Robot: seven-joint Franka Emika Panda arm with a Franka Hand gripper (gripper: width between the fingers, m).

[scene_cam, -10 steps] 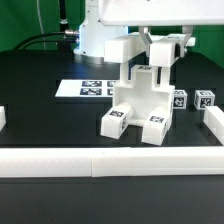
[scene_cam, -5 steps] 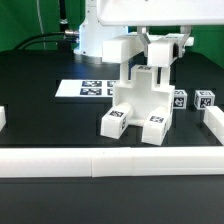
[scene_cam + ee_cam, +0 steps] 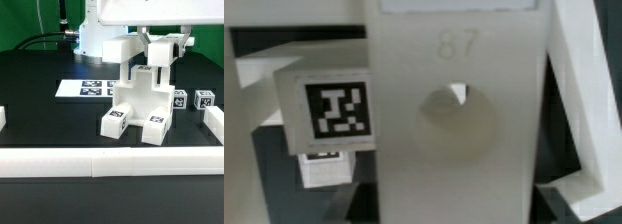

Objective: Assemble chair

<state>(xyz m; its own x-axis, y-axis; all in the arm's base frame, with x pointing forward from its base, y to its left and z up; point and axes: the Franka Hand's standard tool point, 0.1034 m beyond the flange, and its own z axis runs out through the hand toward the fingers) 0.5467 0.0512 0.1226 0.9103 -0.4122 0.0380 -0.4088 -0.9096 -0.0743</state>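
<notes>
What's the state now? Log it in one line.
chair: part-built, tipped on its front | pincer: shut on its back frame | loose: two tagged blocks, exterior view's right

Robotics lab, benchtop test rig. Evidence:
- white robot arm [image 3: 100, 30] mounted at back of matte black counter [image 3: 40, 120]
- cables [image 3: 40, 42] trailing behind arm base
- green backdrop [image 3: 20, 20]
- white border rail [image 3: 110, 163] fencing work area
- marker board [image 3: 92, 88] lying flat on counter
- chair parts [image 3: 140, 105] plain white, carrying black-and-white square tags
- one tag [image 3: 335, 108] seen close-up in wrist view
- camera on wrist fits instrumented research setup
</notes>
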